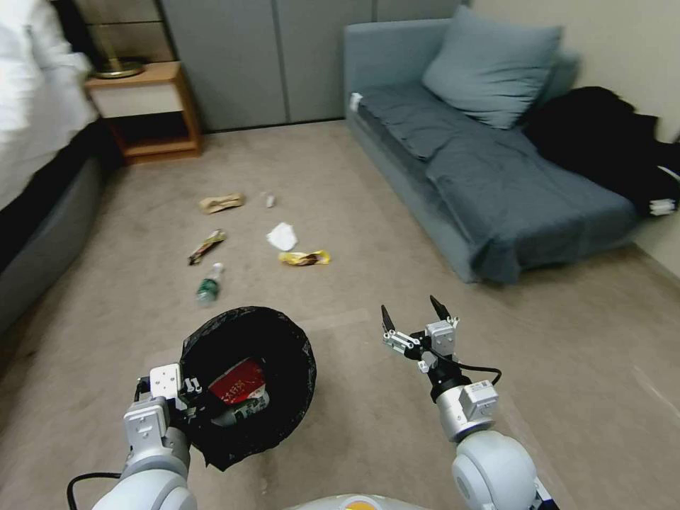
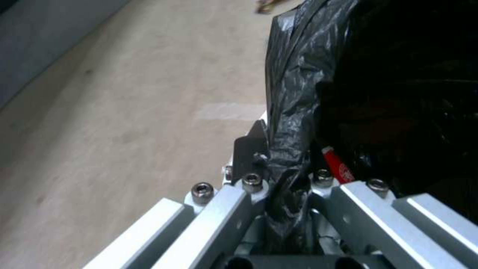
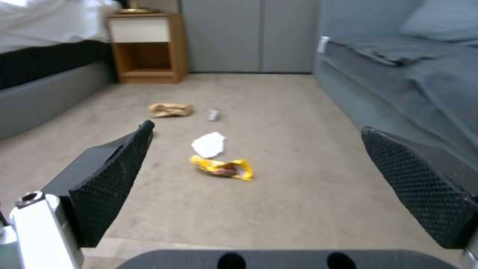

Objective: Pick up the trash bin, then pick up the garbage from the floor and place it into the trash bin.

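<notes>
The left gripper (image 1: 193, 397) pinches the near rim of the trash bin (image 1: 248, 382), its fingers pressed onto the black liner; the bin hangs low at the near left. Inside lies a red-and-white carton (image 1: 239, 389). The right gripper (image 1: 418, 319) hovers at the near right, fingers spread and holding nothing. Farther on the floor (image 1: 354, 439) lie a yellow wrapper (image 3: 222, 168), a white tissue (image 3: 209, 144), a brown paper bag (image 3: 170, 110) and perhaps a small bottle (image 3: 213, 114).

Silver-grey cylindrical arms end in white-and-aluminium wrist blocks. The right gripper (image 1: 418, 316) has black, mesh-textured fingers (image 3: 107, 183) and a black cable; hex screws (image 2: 202, 189) stud the left gripper's (image 1: 185, 394) linkage, apparently aluminium.
</notes>
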{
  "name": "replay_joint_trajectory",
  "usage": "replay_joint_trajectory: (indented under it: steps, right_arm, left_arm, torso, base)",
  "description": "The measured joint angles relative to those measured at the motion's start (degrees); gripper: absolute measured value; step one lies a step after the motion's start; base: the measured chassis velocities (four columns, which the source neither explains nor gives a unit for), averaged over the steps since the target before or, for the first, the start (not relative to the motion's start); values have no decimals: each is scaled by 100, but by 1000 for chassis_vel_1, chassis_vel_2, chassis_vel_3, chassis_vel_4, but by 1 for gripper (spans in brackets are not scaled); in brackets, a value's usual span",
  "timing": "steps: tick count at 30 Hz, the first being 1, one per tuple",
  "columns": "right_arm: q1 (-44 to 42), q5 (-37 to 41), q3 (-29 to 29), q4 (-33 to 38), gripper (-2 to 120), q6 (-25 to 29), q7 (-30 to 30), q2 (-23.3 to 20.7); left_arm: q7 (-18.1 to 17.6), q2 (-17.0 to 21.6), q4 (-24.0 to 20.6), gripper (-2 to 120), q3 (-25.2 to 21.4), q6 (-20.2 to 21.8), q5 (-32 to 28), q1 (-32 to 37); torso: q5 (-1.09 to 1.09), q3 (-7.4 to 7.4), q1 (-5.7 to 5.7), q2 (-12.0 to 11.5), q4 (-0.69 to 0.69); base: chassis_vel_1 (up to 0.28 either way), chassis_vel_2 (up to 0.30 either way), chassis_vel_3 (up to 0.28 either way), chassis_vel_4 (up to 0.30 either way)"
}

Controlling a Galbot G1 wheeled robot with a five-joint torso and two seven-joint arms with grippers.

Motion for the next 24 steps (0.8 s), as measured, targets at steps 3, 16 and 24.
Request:
replay_joint_trajectory:
  steps: [3, 16, 24]
  right_arm:
    - [-10, 0, 9, 20, 100, 13, -5, 0]
    - [-55, -29, -31, 32, 100, 37, -19, 11]
    - [-54, -27, -14, 25, 100, 46, -23, -6]
  left_arm:
    - [2, -4, 10, 0, 16, -2, 0, -5]
    - [15, -12, 35, 0, 36, -66, 30, 15]
    - [43, -12, 34, 0, 39, -74, 56, 6]
  torso:
    - [0, 0, 0, 0, 0]
    - [0, 0, 0, 0, 1]
    - [0, 0, 0, 0, 0]
  base:
    - [125, 129, 127, 130]
    - [89, 95, 95, 82]
    - [0, 0, 0, 0]
